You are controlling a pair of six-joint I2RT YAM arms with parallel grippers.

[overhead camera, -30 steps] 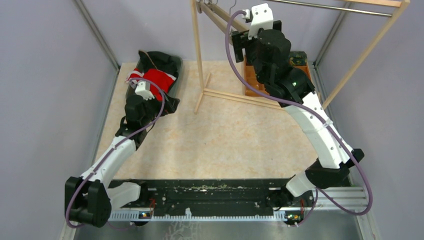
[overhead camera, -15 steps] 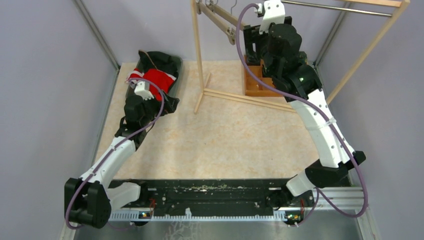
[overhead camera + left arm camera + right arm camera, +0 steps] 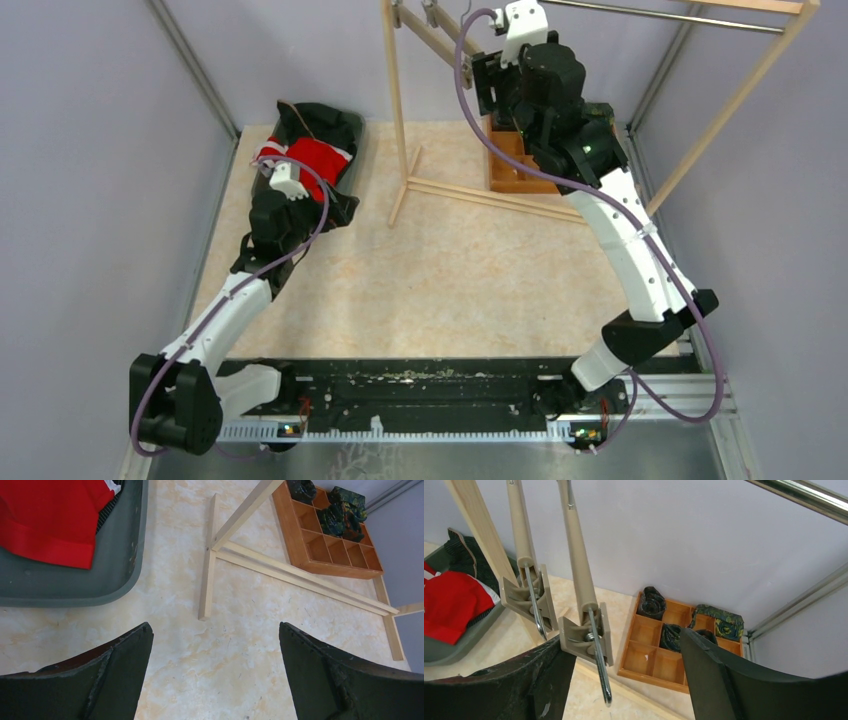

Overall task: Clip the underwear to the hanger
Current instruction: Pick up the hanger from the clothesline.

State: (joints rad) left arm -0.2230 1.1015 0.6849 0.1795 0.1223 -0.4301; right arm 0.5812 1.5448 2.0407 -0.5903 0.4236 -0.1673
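While the right tool [image 3: 624, 672] gapes empty around a clip [image 3: 586, 640] of the hanger [image 3: 576, 555], the red underwear [image 3: 45, 520] lies in a grey bin [image 3: 117, 575] well apart from the hanger, as is the spread, empty left tool [image 3: 215, 670]. A nudge could swing the clip away.

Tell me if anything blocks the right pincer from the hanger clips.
Nothing visible does. The nearer clip hangs free ahead of the open right pincer, with only air between them.
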